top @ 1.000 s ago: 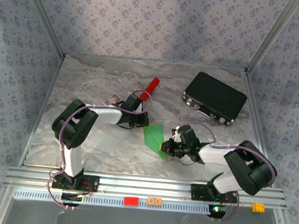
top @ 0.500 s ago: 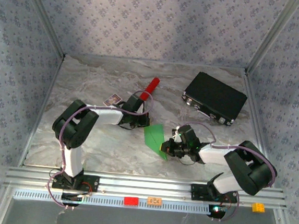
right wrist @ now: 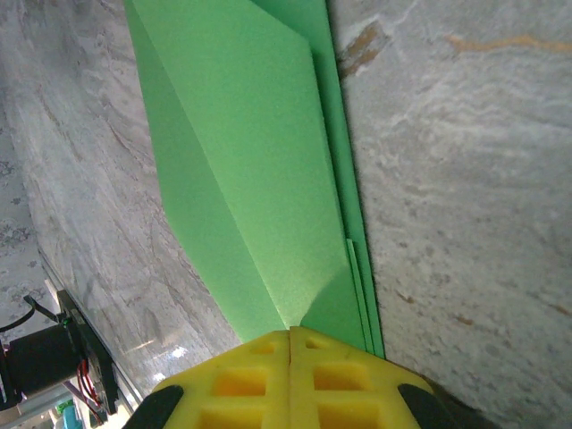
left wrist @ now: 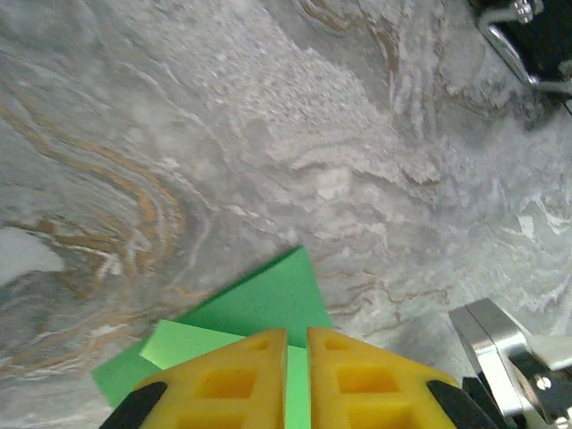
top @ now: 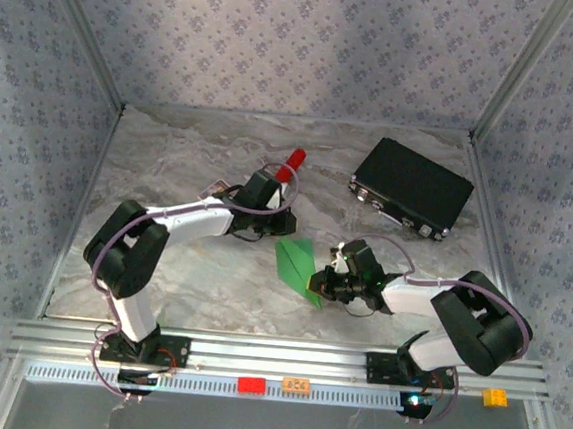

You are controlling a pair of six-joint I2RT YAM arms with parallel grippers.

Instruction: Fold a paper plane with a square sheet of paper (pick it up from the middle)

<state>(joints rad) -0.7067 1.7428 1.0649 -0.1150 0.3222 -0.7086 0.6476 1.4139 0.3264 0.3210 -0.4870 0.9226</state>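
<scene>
Sheet: folded green sheet [top: 295,262] lies flat on the marble table [top: 171,154], between the two arms. It is well apart from the red cylinder [top: 293,162] and the black case [top: 411,187].
Shape so far: several layers are stacked, with a long diagonal crease that shows in the right wrist view. It has a pointed outline but, by my judgement, is not yet a finished dart.
Right gripper [right wrist: 290,335]: the yellow fingers are pressed together on the sheet's near end, and the layers run straight in between them.
Left gripper [left wrist: 297,335]: it is over the sheet's far edge, fingers almost together with a thin slit between them. They do not nip the paper's edge.
Step in hand: probably setting or sharpening a fold while the near end is pinned.
Doing it well: use the right pinch as the anchor and keep it firm. Line up the loose edges before pressing anything.
Left arm's part: come down flat on the top flap, then stroke along the crease from the pinned end towards the far tip.
Risks: thin paper buckles or slides on smooth marble if pushed sideways. The two grippers work near each other, so the approach should be shallow.
</scene>
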